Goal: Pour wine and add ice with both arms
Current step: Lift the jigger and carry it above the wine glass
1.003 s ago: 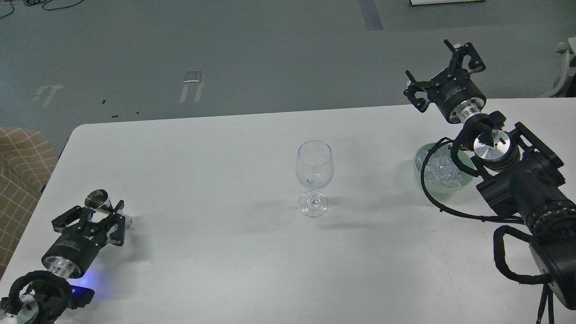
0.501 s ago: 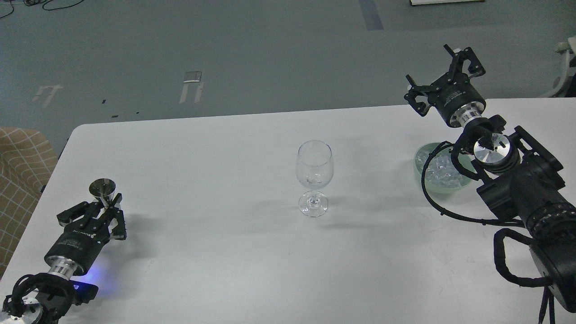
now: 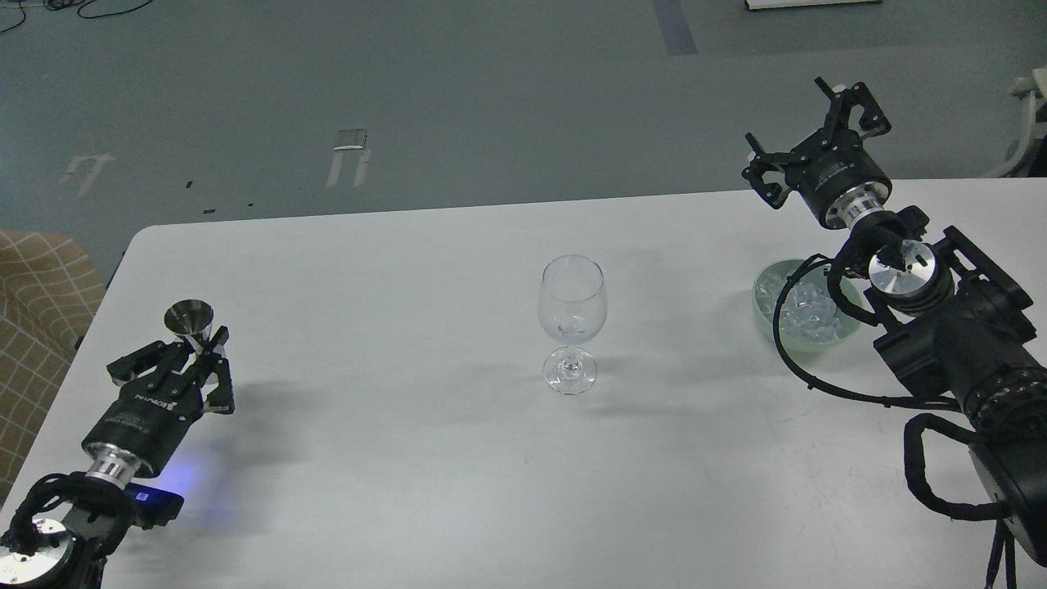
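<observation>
A clear wine glass [image 3: 572, 307] stands upright at the table's middle. My left gripper [image 3: 181, 360] is at the front left, shut on the lower part of a small silver metal measuring cup [image 3: 190, 319], which it holds upright just above the table. A pale green bowl [image 3: 761, 304] at the right holds several clear ice lumps [image 3: 806, 315]. My right arm partly covers the bowl. My right gripper [image 3: 806, 131] is open and empty, raised beyond the bowl near the table's far edge.
The white table [image 3: 409, 458] ends at a far edge about a third of the way down the frame, with grey floor behind. A tan checked seat [image 3: 37, 327] is off the table's left edge. My right arm's cables [image 3: 818, 380] loop over the table by the bowl.
My left gripper has moved away from me with the metal cup, which has gone from tilted to upright. My right gripper has shifted slightly right and back. The glass and bowl have not moved.
</observation>
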`<action>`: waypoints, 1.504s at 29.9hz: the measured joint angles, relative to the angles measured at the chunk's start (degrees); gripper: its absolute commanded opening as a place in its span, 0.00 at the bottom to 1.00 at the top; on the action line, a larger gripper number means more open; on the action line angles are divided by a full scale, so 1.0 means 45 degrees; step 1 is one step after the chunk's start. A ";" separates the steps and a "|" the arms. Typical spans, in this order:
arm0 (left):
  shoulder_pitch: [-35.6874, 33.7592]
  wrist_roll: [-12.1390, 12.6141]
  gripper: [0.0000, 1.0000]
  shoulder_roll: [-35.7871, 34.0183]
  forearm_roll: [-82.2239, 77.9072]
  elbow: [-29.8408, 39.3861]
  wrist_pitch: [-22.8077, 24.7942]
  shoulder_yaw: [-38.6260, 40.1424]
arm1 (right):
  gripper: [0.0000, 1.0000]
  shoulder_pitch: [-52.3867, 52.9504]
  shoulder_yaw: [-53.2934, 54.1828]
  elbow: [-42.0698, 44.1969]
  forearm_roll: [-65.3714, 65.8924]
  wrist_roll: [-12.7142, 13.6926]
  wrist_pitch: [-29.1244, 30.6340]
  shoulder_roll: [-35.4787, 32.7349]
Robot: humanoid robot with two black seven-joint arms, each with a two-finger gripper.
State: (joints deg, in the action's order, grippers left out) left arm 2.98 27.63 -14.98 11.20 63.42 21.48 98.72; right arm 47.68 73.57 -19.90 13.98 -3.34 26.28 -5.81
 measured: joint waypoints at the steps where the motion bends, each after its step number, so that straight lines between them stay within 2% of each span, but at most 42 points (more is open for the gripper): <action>1: -0.0109 0.0035 0.08 -0.0024 0.0014 0.0022 -0.0029 0.0004 | 1.00 0.0007 0.0000 -0.0003 0.0000 0.0000 0.0000 0.0000; 10: -0.0516 0.0084 0.06 -0.0191 0.0034 0.1219 -0.1055 -0.0052 | 1.00 0.0021 0.0016 -0.0024 0.0000 -0.0005 -0.0006 -0.0065; 19: -0.2724 0.0084 0.05 0.0254 -0.0095 0.1235 -0.2245 -0.1239 | 1.00 -0.0010 0.0005 0.0038 0.0000 -0.0005 -0.0013 -0.0319; 23: -0.3159 0.0084 0.02 0.0867 -0.0185 0.1223 -0.2612 -0.1434 | 1.00 -0.0042 -0.0001 0.0061 0.0000 -0.0005 -0.0017 -0.0330; 30: -0.3454 0.0084 0.02 0.1101 -0.0206 0.1338 -0.2791 -0.2525 | 1.00 -0.0190 -0.0002 0.0083 0.0000 -0.0014 -0.0004 -0.0354; 37: -0.4403 0.0085 0.01 0.1410 -0.0224 0.1269 -0.2894 -0.3656 | 1.00 -0.0297 -0.0002 0.0086 0.0000 -0.0019 0.0001 -0.0354; 45: -0.4724 0.0084 0.01 0.2161 -0.0877 0.1902 -0.3905 -0.4169 | 1.00 -0.0301 0.0031 0.0087 -0.0006 -0.0020 0.0001 -0.0349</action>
State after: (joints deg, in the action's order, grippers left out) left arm -18.28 28.00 -5.26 7.25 71.98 3.91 79.96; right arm 46.32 73.71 -19.51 13.95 -3.43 26.28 -7.38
